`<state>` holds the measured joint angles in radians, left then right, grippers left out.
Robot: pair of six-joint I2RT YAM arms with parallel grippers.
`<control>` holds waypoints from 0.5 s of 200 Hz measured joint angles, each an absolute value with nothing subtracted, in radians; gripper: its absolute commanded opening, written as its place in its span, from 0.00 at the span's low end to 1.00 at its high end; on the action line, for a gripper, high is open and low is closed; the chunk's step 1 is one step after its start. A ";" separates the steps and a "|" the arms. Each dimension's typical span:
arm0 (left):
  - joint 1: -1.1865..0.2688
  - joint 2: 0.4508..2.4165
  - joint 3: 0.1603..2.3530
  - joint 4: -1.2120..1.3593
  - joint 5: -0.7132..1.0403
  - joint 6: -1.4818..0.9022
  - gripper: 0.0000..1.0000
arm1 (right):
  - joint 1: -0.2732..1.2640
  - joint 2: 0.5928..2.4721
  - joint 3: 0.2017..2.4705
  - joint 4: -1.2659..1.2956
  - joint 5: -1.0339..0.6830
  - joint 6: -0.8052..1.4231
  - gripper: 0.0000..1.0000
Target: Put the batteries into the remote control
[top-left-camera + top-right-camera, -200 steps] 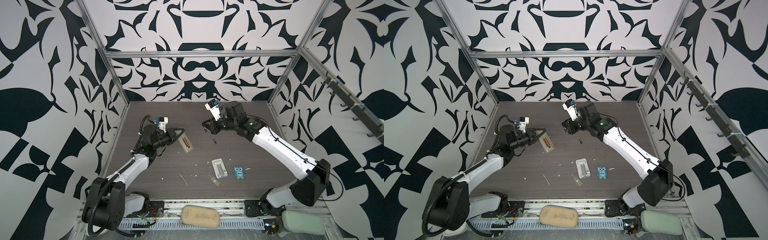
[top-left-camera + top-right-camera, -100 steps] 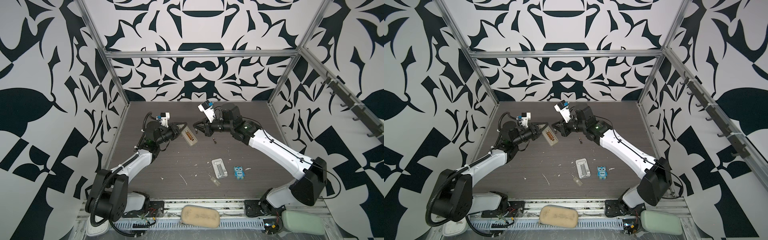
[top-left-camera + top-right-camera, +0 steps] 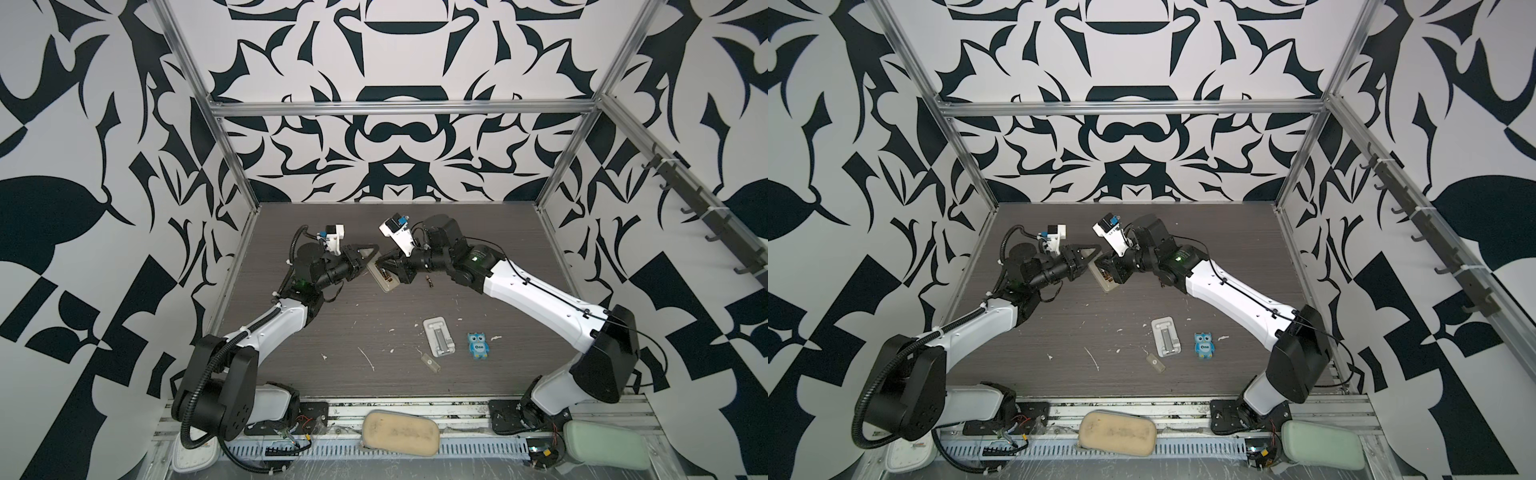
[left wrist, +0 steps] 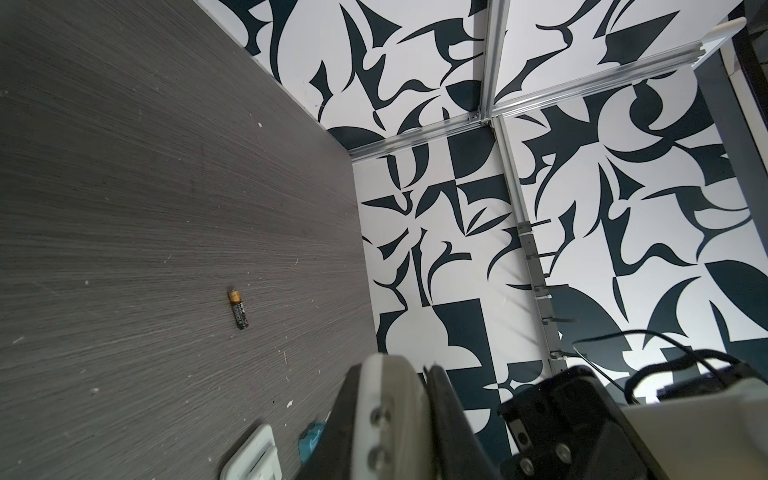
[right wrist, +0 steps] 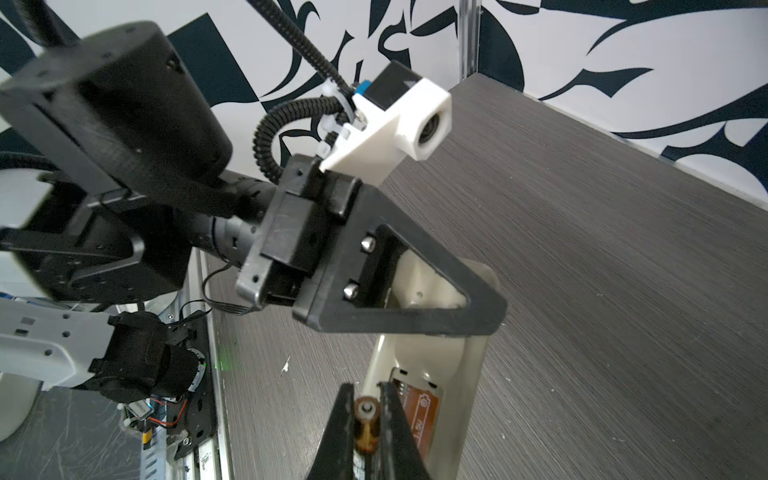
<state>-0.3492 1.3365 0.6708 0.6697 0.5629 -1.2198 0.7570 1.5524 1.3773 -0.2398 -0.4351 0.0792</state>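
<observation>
Holding cream remote (image 5: 467,374) w/ brown batt bay (image 5: 422,405) bare in left tool (image 3: 371,262); right tool (image 5: 365,395) pinches gold-banded battery (image 5: 366,438).

The left end effector (image 5: 484,303) hides part of the remote control (image 5: 453,365). Beside the remote control, the battery (image 5: 366,436) in the right end effector (image 5: 365,397) runs off the picture's edge.

Both top views: cam head high at 6 o'clock edge, tilted down twd 12, far, whole table (image 3: 353,316), near-identical. L wrist cam: well above table, wide, faces ~3 o'clock; loose battery (image 4: 238,309) prob. = tiny battery (image 3: 429,282) in a top view. R wrist cam: v. close, faces ~9 o'clock; shares remote (image 5: 457,365) w/ both top views.
</observation>
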 measured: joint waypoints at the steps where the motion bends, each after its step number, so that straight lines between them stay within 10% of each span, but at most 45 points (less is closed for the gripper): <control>1: -0.349 1.336 0.671 0.670 0.563 -1.220 0.00 | 0.757 1.553 1.377 -0.240 -0.433 0.078 0.00; 100: -0.359 1.346 0.671 0.693 0.565 -1.237 0.00 | 0.757 1.566 1.377 -0.240 -0.346 0.035 0.00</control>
<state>-0.3592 1.3460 0.6708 0.6930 0.5652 -1.2366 0.7570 1.5658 1.3773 -0.2398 -0.3462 0.0345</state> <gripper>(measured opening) 0.230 0.117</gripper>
